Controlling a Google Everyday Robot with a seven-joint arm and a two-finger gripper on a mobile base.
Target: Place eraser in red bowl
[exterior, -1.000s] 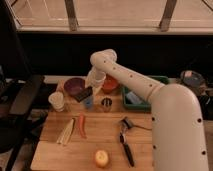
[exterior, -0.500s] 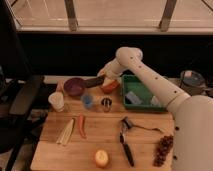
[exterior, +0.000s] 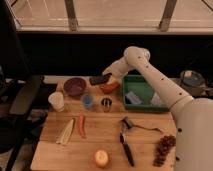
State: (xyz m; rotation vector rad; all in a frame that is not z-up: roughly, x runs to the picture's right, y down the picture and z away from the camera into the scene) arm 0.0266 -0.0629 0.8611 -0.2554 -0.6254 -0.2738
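Observation:
My gripper (exterior: 108, 76) is at the back of the wooden table, at the end of the white arm that reaches in from the right. It is shut on the eraser (exterior: 99, 79), a flat dark block held roughly level and sticking out to the left. The eraser hangs just above the left rim of the red bowl (exterior: 110, 88), which sits between the purple bowl (exterior: 74, 86) and the green tray (exterior: 142, 93). The gripper hides part of the red bowl's back rim.
A white cup (exterior: 56, 100), a blue cup (exterior: 87, 100) and a small metal cup (exterior: 106, 103) stand in front of the bowls. A red chili (exterior: 81, 125), pale pieces (exterior: 65, 131), an orange fruit (exterior: 101, 158), a black-handled utensil (exterior: 127, 145) and grapes (exterior: 162, 147) lie nearer the front.
The arm has swung to the right, carrying the eraser from over the purple bowl and cups to the red bowl's left rim.

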